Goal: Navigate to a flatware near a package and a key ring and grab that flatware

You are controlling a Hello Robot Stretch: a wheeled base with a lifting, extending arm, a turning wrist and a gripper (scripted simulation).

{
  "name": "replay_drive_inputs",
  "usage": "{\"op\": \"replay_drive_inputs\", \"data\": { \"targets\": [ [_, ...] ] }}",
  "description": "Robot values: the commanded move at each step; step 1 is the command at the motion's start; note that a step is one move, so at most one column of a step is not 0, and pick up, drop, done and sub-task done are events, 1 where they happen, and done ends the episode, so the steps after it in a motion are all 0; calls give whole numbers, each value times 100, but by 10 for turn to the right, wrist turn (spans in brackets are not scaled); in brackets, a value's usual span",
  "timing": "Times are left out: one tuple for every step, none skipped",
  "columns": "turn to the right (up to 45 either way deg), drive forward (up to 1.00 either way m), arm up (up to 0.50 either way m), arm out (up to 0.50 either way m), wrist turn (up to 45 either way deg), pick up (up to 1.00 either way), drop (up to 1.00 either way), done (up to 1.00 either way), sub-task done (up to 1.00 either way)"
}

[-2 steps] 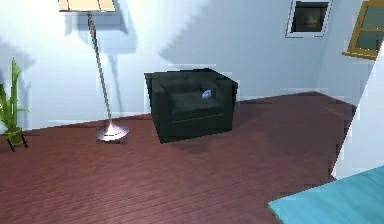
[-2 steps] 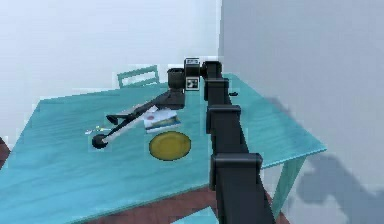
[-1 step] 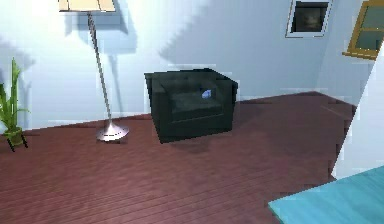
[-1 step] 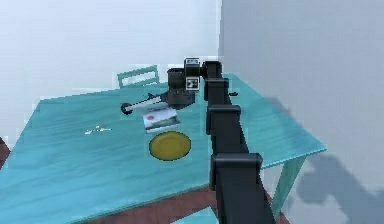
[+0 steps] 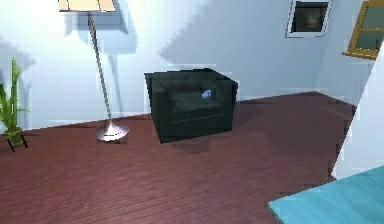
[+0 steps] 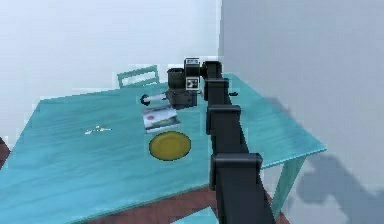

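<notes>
While the arm [image 6: 225, 140] extends over the teal table [image 6: 60, 160], the gripper [image 6: 160, 98] sits at a pale sliver [image 6: 143, 101], possibly the flatware, just beyond the package [image 6: 157, 121] and near small white bits [image 6: 97, 129]. Light, stiff, slick metal, it likely wants a grip across the handle. Whether the claw holds anything cannot be told.

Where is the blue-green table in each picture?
Forward view: the teal table is just a corner at the bottom right.
Arm side view: the teal table spreads across the middle, with a yellow plate on it.
Shared landmark: the dark red wooden floor under the table.
</notes>
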Motion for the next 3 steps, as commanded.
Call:
{"op": "replay_drive_inputs", "data": {
  "targets": [
    [0,0,-30,0,0,0,0,0,0],
    [0,0,0,0,0,100,0,0,0],
    [0,0,10,0,0,0,0,0,0]
  ]
}}
